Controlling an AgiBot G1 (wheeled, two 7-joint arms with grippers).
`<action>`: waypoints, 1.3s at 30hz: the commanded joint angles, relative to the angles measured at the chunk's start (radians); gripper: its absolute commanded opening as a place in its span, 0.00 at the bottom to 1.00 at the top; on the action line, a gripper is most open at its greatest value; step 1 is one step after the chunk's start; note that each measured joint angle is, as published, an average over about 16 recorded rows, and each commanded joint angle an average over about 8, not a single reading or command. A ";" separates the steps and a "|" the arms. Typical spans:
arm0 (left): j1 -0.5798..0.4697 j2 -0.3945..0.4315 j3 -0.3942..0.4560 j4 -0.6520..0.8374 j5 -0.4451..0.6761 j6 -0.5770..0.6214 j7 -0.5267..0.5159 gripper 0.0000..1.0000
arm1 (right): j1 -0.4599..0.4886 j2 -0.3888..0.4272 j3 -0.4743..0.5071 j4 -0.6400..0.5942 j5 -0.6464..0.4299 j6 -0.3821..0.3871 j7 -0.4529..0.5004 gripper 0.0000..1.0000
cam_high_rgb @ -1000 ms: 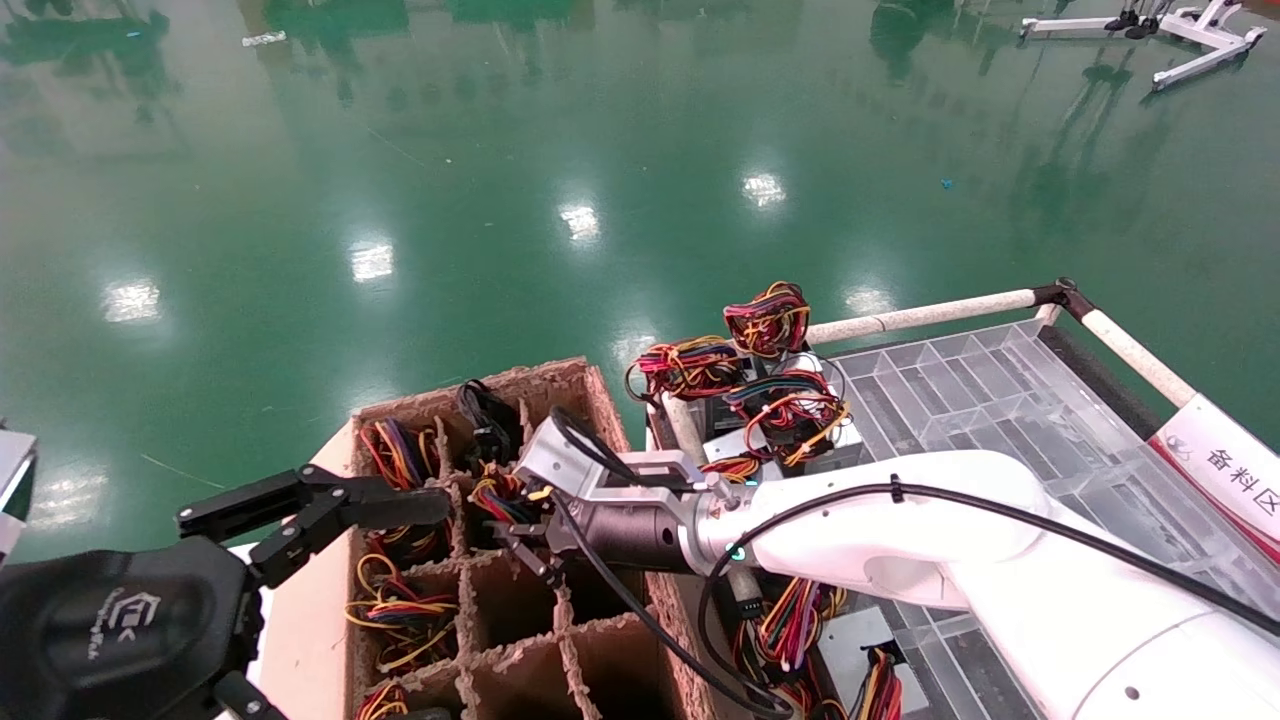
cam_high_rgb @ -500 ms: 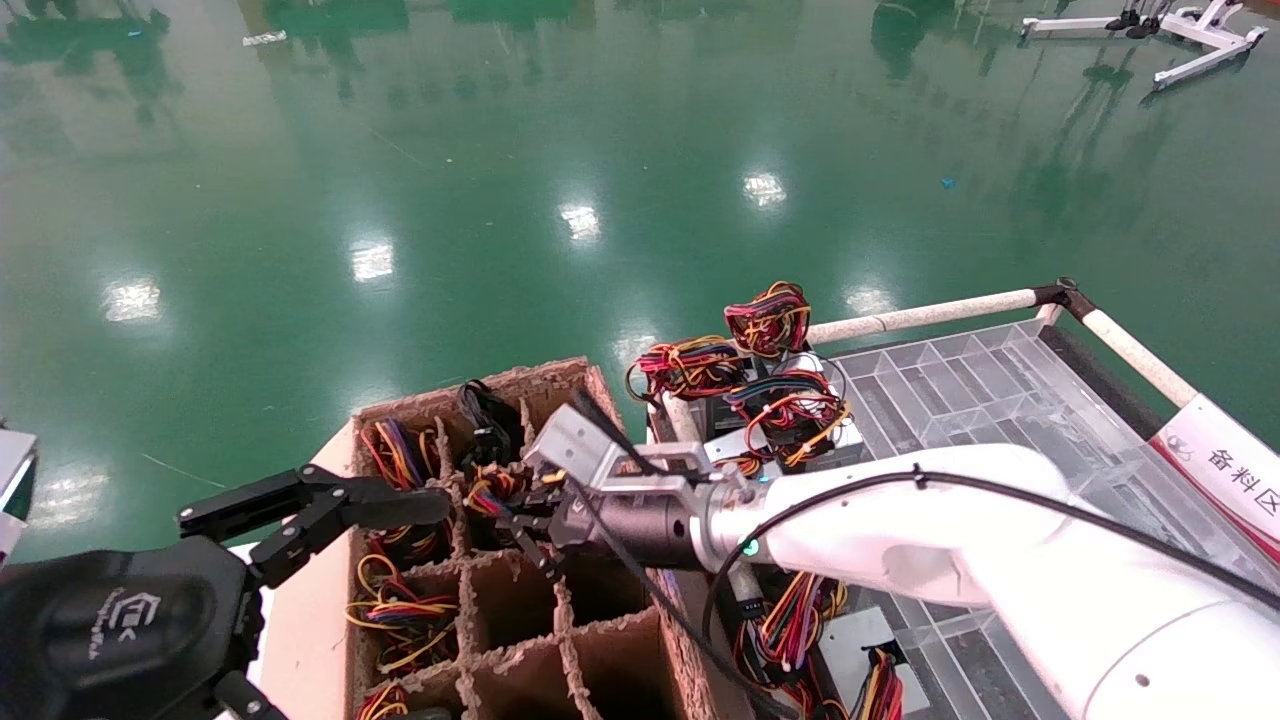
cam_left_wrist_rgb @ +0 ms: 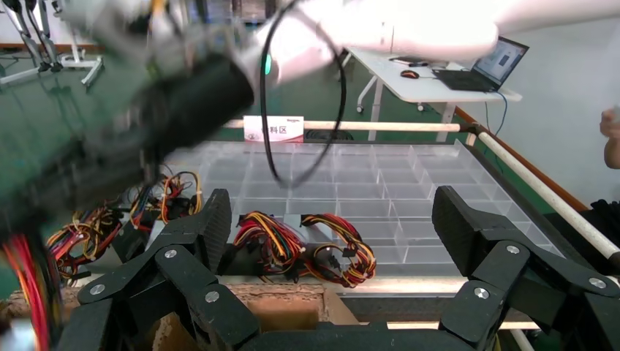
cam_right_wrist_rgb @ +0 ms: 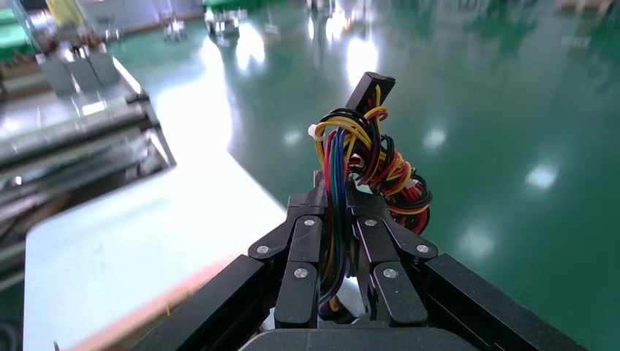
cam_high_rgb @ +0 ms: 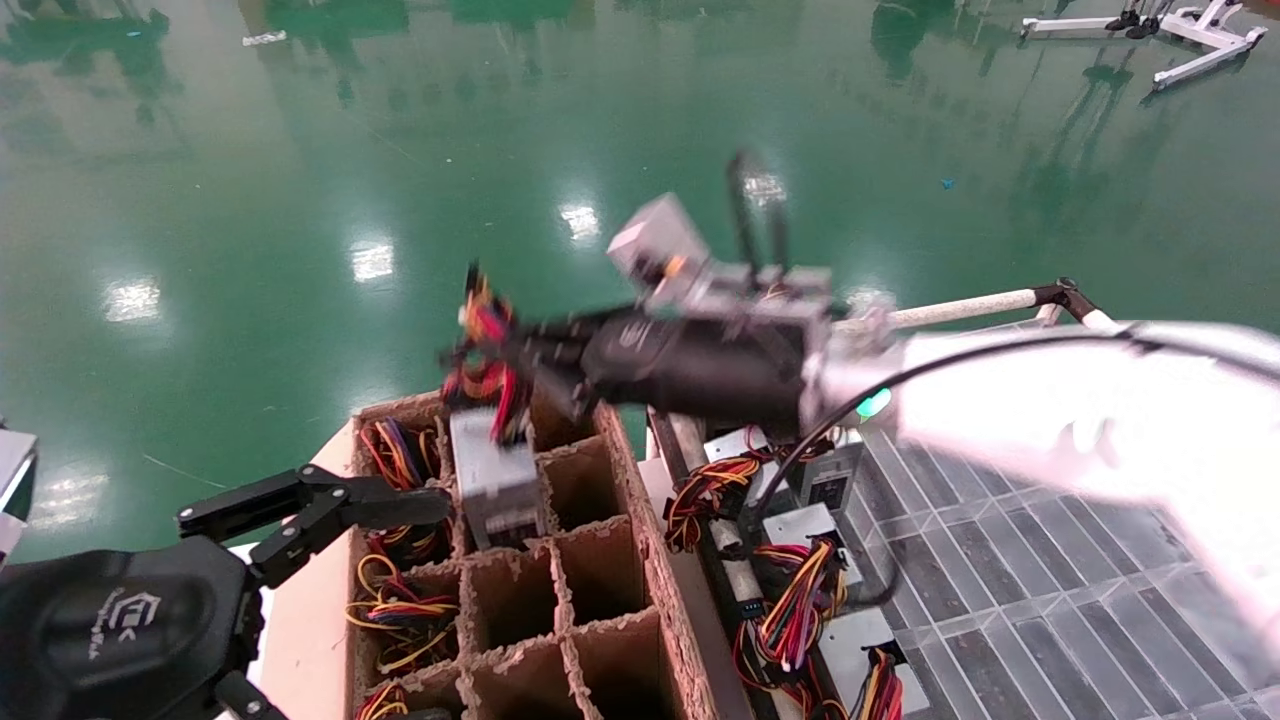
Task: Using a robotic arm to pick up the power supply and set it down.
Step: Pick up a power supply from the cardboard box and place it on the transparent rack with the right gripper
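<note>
Since the power supply [cam_high_rgb: 495,485] is a small grey metal box with a tied bundle of wires [cam_high_rgb: 485,350] on top, I judge it stiff and fairly heavy in the body but soft and yielding where it is held. The right hand [cam_high_rgb: 500,345] is clamped on that bundle alone, its fingers [cam_right_wrist_rgb: 307,252] pinched close around the red, yellow and blue strands in the wrist view, and the box hangs below with its lower end level with the top of a rear cell of the cardboard box [cam_high_rgb: 655,600]. Hung this way it can swing and twist, and the strands could slide through the grip; the metal body would be the surer place to hold, though the cells leave little room to reach it. The cardboard box is split by dividers into cells: those on the robot's left show coloured wires [cam_high_rgb: 400,605] of other units, and the middle and right ones look empty from the head view, except for a black cable in the far middle one. To the right, a clear plastic tray [cam_high_rgb: 1040,590] of long compartments is mostly bare, with several more supplies [cam_high_rgb: 800,590] and their wires along its near-left edge. The left hand [cam_high_rgb: 315,510] is parked beside the cardboard box, its fingers [cam_left_wrist_rgb: 201,230] spread wide and holding nothing.
</note>
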 commanded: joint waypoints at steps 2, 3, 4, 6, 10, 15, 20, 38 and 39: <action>0.000 0.000 0.000 0.000 0.000 0.000 0.000 1.00 | 0.022 0.053 0.030 0.043 0.039 -0.029 0.021 0.00; 0.000 0.000 0.000 0.000 0.000 0.000 0.000 1.00 | 0.029 0.074 0.038 0.057 0.048 -0.035 0.030 0.00; 0.000 0.000 0.000 0.000 0.000 0.000 0.000 1.00 | 0.036 0.097 0.046 0.071 0.056 -0.040 0.038 0.00; 0.000 0.000 0.000 0.000 0.000 0.000 0.000 1.00 | 0.054 0.143 0.059 0.096 0.064 -0.048 0.053 0.00; 0.000 0.000 0.000 0.000 0.000 0.000 0.000 1.00 | 0.099 0.241 0.073 0.132 0.058 -0.064 0.081 0.00; 0.000 0.000 0.000 0.000 0.000 0.000 0.000 1.00 | 0.160 0.373 0.075 0.154 0.020 -0.091 0.111 0.00; 0.000 0.000 0.000 0.000 0.000 0.000 0.000 1.00 | 0.213 0.511 0.072 0.155 -0.029 -0.132 0.132 0.00; 0.000 0.000 0.000 0.000 0.000 0.000 0.000 1.00 | 0.117 0.637 0.018 -0.046 -0.081 -0.286 0.057 0.00; 0.000 0.000 0.000 0.000 0.000 0.000 0.000 1.00 | 0.112 0.630 0.016 -0.058 -0.080 -0.292 0.050 0.00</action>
